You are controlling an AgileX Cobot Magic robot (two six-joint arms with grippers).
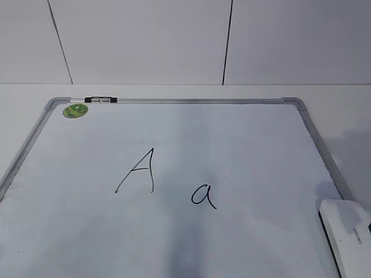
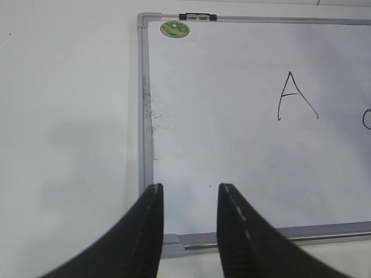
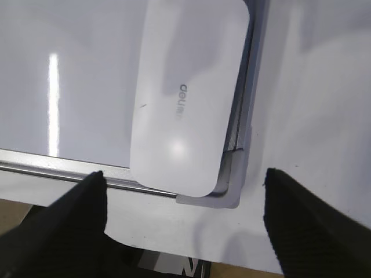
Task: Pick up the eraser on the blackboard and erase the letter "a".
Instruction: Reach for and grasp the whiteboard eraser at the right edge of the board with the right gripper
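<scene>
Two grippers were in play, though neither appeared in the exterior view. Starting at the left, the left gripper (image 2: 188, 194) hovered over the near left corner of the blackboard (image 1: 316, 139), its dark fingers partly spread with only bare board between them, holding nothing. A round green sticker (image 1: 75, 110) sat at the board's far left corner, beside a small black clip (image 1: 100, 100) on the top frame. Moving right, a tall capital "A" (image 1: 138, 171) stood near the middle of the board, and just to its right and a little nearer the camera lay the letter "a" (image 1: 203, 195), a small rounded loop with a tail in thin black marker, whole and unsmudged.

Further right, the eraser (image 3: 188, 95) rested at the board's near right corner, lying along the right frame with its near end overhanging the grey corner cap. It was a white, glossy, rounded-rectangular block with small grey lettering on top; its underside could not be seen from above. The right gripper (image 3: 184, 182) hung above it with its jaws spread very wide, nothing between them.

By my reading the pick-up had not yet begun. The next move seemed to call for lowering the right gripper so that the fingers straddled the eraser across its narrow width, then closing. The raised frame beside the eraser could foul one finger.
</scene>
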